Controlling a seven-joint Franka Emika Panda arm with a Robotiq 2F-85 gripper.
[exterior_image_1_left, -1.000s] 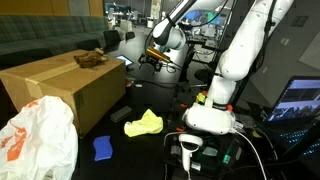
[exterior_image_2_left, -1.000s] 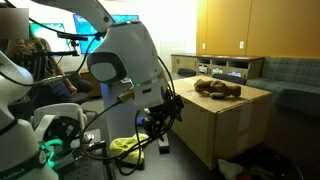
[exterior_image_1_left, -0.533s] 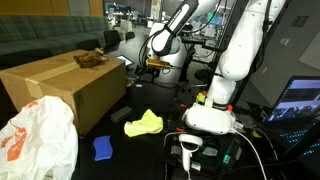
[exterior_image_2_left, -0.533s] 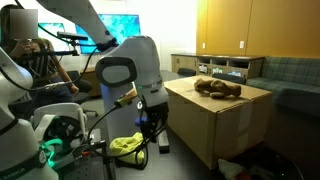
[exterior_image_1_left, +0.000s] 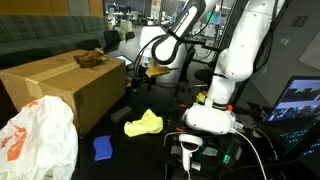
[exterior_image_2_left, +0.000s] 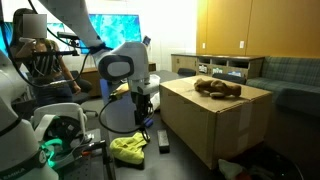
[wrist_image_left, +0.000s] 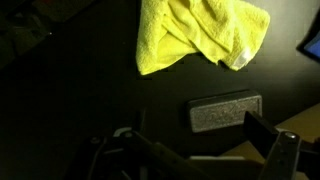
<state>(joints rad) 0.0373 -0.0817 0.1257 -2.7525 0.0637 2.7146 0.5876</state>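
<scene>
My gripper (exterior_image_1_left: 139, 73) hangs in the air beside the big cardboard box (exterior_image_1_left: 70, 90), its jaws open and empty. In the wrist view the gripper (wrist_image_left: 205, 150) comes in from the bottom, and one dark finger (wrist_image_left: 268, 134) shows at the right. Below it on the dark table lie a crumpled yellow cloth (wrist_image_left: 195, 35) and a grey rectangular block (wrist_image_left: 225, 112). The cloth (exterior_image_1_left: 143, 123) (exterior_image_2_left: 128, 148) is visible in both exterior views, the block (exterior_image_2_left: 165, 141) in an exterior view. The gripper (exterior_image_2_left: 147, 108) is well above both and touches nothing.
A brown stuffed toy (exterior_image_1_left: 90, 58) (exterior_image_2_left: 218, 88) lies on top of the box (exterior_image_2_left: 215, 125). A blue item (exterior_image_1_left: 103, 147) lies on the table, and a white and orange plastic bag (exterior_image_1_left: 35, 140) sits near the camera. The robot base (exterior_image_1_left: 210, 115) and cables stand close by.
The arm has swung toward the cardboard box and lowered, bringing the gripper nearer the table above the cloth and block. The jaws have stayed open.
</scene>
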